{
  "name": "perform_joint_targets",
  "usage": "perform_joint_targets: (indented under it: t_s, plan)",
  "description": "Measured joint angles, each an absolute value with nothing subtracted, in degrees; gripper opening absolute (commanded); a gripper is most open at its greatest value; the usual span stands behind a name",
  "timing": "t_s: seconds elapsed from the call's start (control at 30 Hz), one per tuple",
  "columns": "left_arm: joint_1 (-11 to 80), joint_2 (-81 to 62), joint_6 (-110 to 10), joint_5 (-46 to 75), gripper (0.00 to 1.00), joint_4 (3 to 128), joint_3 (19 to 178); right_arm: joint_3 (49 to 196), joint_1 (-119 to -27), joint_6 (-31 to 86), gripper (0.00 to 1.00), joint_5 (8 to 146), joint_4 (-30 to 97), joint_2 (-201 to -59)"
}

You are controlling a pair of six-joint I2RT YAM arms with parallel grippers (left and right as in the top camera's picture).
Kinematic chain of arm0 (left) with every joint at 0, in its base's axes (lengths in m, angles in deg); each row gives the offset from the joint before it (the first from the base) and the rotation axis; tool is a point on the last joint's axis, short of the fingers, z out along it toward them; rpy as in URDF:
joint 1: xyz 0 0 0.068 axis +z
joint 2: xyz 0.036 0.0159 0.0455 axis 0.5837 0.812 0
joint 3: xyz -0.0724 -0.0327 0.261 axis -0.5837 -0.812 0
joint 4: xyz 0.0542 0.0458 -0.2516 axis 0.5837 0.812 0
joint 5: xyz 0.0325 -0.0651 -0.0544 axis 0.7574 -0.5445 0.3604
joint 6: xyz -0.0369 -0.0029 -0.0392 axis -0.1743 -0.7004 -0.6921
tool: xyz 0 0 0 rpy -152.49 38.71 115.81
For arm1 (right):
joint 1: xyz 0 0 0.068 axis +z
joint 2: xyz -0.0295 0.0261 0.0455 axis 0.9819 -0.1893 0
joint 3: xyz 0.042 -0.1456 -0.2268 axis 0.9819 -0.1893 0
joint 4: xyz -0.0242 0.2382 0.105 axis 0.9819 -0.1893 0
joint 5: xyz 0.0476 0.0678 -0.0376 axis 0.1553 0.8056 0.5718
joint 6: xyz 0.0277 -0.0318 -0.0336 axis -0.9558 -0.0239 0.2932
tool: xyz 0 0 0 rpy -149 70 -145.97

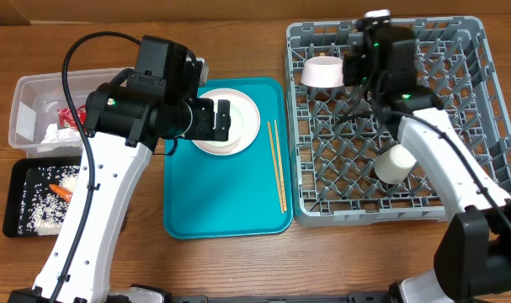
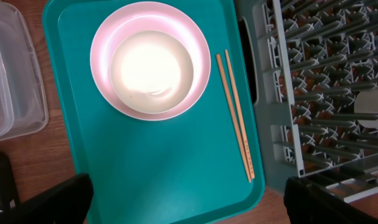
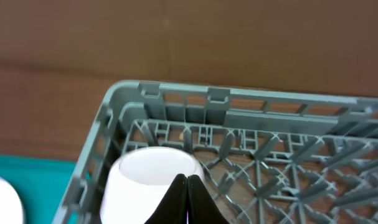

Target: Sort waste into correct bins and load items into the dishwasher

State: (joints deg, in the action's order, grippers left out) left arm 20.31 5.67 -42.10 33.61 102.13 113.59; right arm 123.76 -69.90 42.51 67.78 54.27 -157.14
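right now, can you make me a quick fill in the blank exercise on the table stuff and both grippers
1. The bowl on the teal tray sits on the ____.
2. The carrot piece lies in the shallow tray, whose colour is ____.
3. The right gripper, down by the dish rack, is ____.
4. The left gripper hovers over the teal tray, fully ____.

Missing words: plate; black; shut; open
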Motion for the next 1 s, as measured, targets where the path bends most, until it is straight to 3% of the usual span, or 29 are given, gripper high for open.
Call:
perform_joint_targets:
  t_s: [0.53,1.0]
  plan:
    - [20.31,5.67,-42.1,33.61,1.0,102.13,113.59,123.76,-68.57,37.33,0.04,74.93,63.84,-163.68]
    - [20.31,5.67,-42.1,33.61,1.0,102.11,113.59,123.76,-68.57,37.07,0.04,76.31,63.32,-169.21]
